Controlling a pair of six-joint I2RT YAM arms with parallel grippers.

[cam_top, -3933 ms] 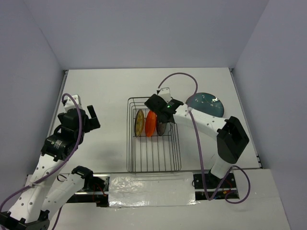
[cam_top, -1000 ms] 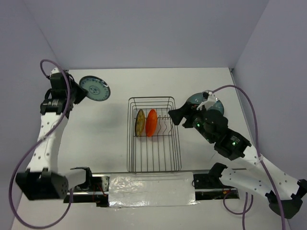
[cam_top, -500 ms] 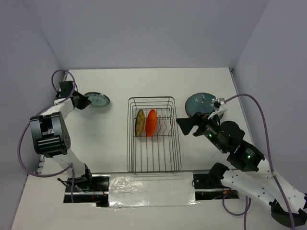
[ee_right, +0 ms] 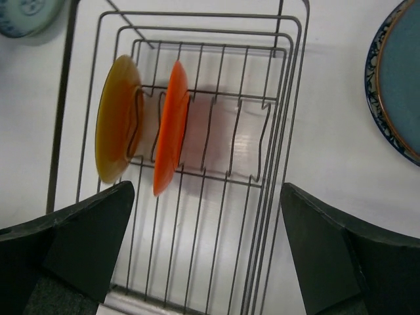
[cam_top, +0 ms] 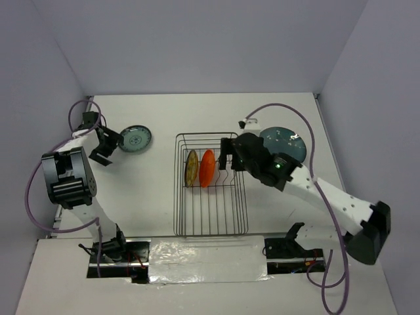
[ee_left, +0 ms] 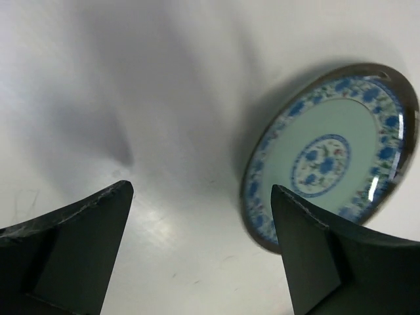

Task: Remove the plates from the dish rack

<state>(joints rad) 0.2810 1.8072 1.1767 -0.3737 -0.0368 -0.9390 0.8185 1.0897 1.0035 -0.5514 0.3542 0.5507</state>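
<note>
At the far left my left gripper (cam_top: 105,147) hangs low over the table (cam_top: 154,197), its fingers spread wide with nothing between them. The blue plate (ee_left: 331,154) lies flat on the table just to its right. In the wrist view the plate's rim runs behind one finger, and I cannot tell whether the two touch. Further right stands the rack (cam_top: 210,220), its long side running toward my bases. Two plates stand on edge in its far end, the yellow plate (ee_right: 115,128) on the left and the orange plate (ee_right: 170,128) just beside it, with a narrow gap between them. My right gripper (cam_top: 226,155) hovers above the far right part of the rack, to the right of the orange plate, its fingers wide apart and gripping nothing. Right of the rack, near its far corner, the teal plate (cam_top: 283,140) lies flat on the table, well apart from the blue plate
</note>
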